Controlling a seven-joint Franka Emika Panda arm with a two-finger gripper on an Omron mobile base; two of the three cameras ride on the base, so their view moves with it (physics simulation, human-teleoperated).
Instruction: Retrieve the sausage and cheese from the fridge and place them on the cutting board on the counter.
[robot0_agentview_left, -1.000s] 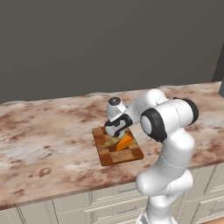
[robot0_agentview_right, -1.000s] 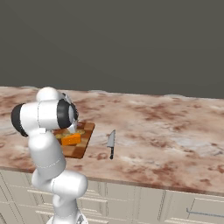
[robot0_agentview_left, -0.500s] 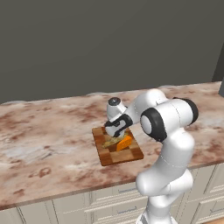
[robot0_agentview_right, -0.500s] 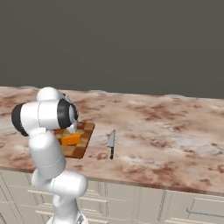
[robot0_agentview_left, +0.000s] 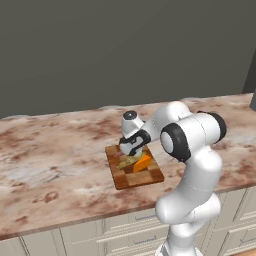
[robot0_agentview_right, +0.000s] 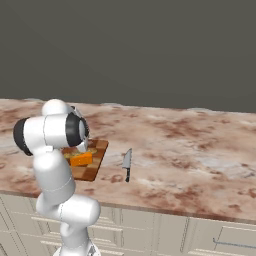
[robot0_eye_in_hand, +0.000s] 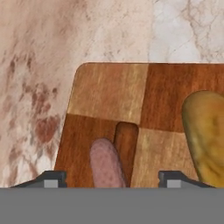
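On the mottled counter (robot0_agentview_left: 60, 160) lies the dark checkered cutting board (robot0_agentview_left: 145, 176) (robot0_agentview_right: 91, 172) (robot0_eye_in_hand: 109, 92). The reddish-brown sausage (robot0_eye_in_hand: 107, 164) rests on the board between the fingertips (robot0_eye_in_hand: 52, 179), which stand wide apart and clear of it. My gripper (robot0_eye_in_hand: 112, 179) (robot0_agentview_left: 125, 156) is open, pointing down just above the board's far left part. The orange cheese (robot0_agentview_left: 143, 162) (robot0_agentview_right: 81, 159) sits on the board beside the hand. The fridge is out of view.
A tan-olive oblong lump (robot0_eye_in_hand: 205, 131) (robot0_agentview_left: 129, 161) also lies on the board, right of the sausage in the hand view. A knife (robot0_agentview_right: 127, 162) lies on the counter right of the board. Cream cabinets (robot0_agentview_left: 125, 227) run below the counter, with a dark wall behind.
Arm, board and food keep nearly the same places in both base views.
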